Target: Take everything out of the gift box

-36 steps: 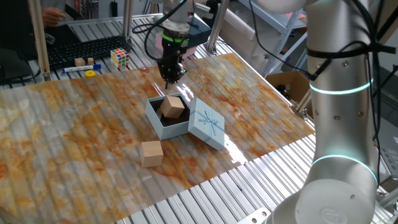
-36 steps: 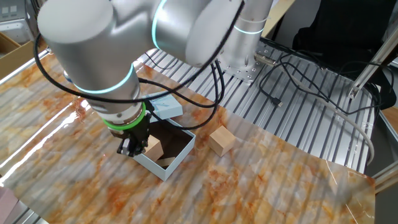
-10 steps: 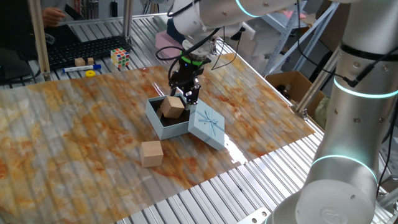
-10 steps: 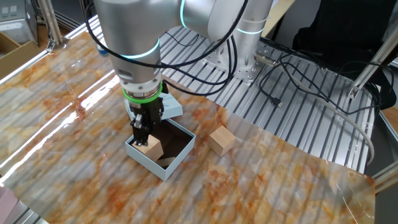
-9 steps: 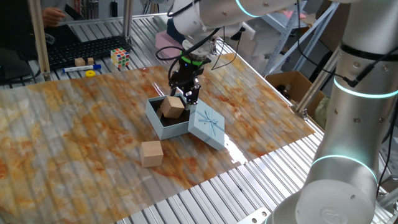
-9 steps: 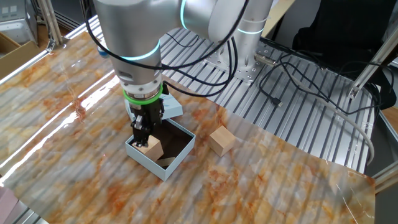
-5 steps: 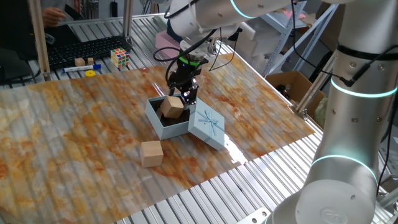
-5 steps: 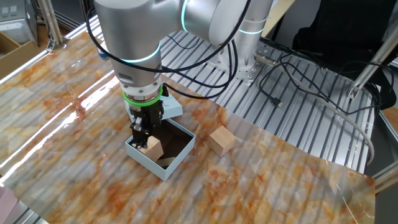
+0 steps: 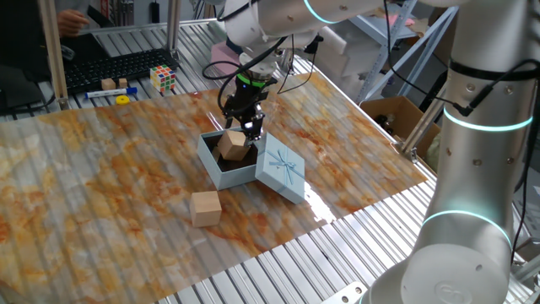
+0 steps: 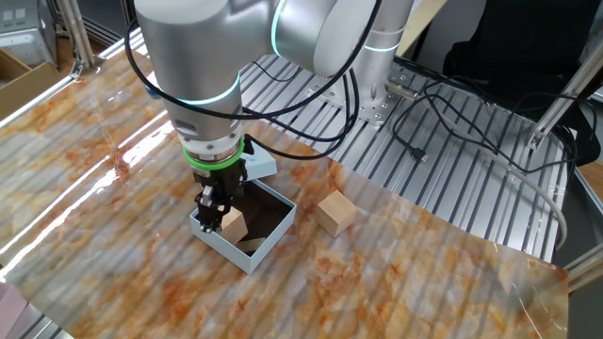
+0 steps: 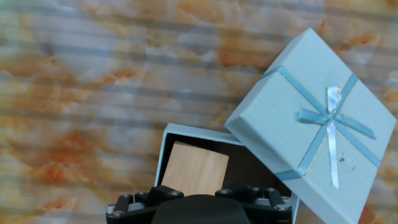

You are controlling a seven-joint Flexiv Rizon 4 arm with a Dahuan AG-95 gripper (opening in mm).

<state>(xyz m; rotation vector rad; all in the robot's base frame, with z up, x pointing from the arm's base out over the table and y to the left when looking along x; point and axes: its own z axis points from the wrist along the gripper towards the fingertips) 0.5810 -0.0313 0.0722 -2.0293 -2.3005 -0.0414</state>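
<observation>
The pale-blue gift box [image 9: 207, 154] sits open mid-table, dark brown inside, and also shows in the other fixed view [image 10: 237, 254] and the hand view [image 11: 164, 155]. One tan wooden block [image 9: 234, 145] lies tilted in it, also seen in the other fixed view [image 10: 232, 224] and the hand view [image 11: 194, 168]. Its ribbon-drawn lid [image 9: 280, 169] leans against the box's right side, and also shows in the hand view [image 11: 311, 112]. A second wooden block [image 9: 205, 208] stands on the table outside the box. My gripper [image 9: 242, 130] hangs just over the boxed block, fingers apart and empty; it also shows in the other fixed view [image 10: 211, 211].
A Rubik's cube [image 9: 164, 78], small blocks [image 9: 108, 84] and a yellow piece [image 9: 123, 100] lie at the far left edge by a keyboard. A brown carton [image 9: 392, 114] stands off the table's right side. Slatted metal rails surround the marbled mat.
My gripper has shifted a little left and lower over the box, closer to the block inside. The box, lid and both blocks have not moved.
</observation>
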